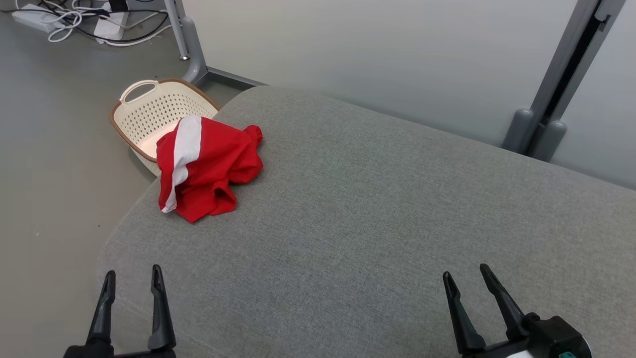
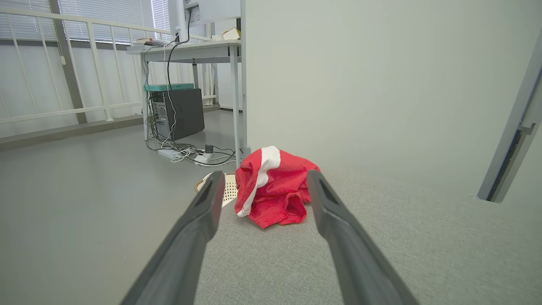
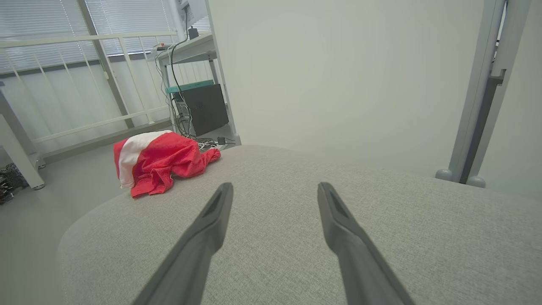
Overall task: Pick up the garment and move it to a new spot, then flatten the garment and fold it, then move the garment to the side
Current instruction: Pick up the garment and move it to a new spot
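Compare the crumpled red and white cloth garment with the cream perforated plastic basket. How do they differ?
The garment is red with a white stripe; the basket is cream with a brown rim. The garment is a crumpled heap; the basket is rigid, perforated, with a handle. The garment lies on the grey fabric cushion; the basket stands on the floor beside it. Both are at the robot's left.

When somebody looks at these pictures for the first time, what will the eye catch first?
The red garment with a white stripe stands out at once, crumpled near the left edge of the grey padded surface. Behind it, a cream perforated basket sits on the floor. The left gripper and right gripper are open at the near edge, clear of the cloth.
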Tool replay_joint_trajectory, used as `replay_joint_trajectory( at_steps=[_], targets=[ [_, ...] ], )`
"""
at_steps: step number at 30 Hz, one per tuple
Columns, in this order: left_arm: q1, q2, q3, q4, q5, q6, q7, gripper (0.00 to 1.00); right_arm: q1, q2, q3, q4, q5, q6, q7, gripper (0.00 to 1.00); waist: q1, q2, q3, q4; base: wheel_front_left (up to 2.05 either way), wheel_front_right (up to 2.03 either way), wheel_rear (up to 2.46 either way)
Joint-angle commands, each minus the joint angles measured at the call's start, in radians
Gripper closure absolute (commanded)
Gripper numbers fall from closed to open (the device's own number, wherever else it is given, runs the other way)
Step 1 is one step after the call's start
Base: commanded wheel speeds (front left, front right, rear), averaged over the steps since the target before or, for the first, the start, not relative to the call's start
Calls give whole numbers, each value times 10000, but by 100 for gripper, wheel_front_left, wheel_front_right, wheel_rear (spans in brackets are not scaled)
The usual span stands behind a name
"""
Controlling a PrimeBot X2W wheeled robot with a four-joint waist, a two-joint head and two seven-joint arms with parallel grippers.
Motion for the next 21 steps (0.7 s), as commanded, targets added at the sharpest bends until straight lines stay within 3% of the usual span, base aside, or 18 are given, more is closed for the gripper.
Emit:
replay_joint_trajectory(
  at_steps=[1,3,9,10,14,21],
  targets=[
    [-189,32,169,-86,-83,53,4,0,-111,-113,15,35,66,-6,-49,0,0,0,89,62,0,0,0],
    [-531,31,364,-95,-7,-85,4,0,-116,-191,15,58,71,-6,-49,0,0,0,160,97,0,0,0],
    [-2681,389,950,596,317,-1231,7,0,-45,-564,-141,-22,-94,-6,-49,0,0,0,797,91,0,0,0],
    [-2681,389,950,596,317,-1231,7,0,-45,-564,-141,-22,-94,-6,-49,0,0,0,797,91,0,0,0],
    [-4857,1077,1036,2358,276,-1819,14,0,23,-899,-487,-216,-287,-6,-49,0,0,0,1353,50,0,0,0],
    [-9051,2256,975,5933,-450,-2272,2549,0,-409,-1883,-834,-691,-616,-8,-49,0,0,0,2907,-466,0,0,0]
  ],
)
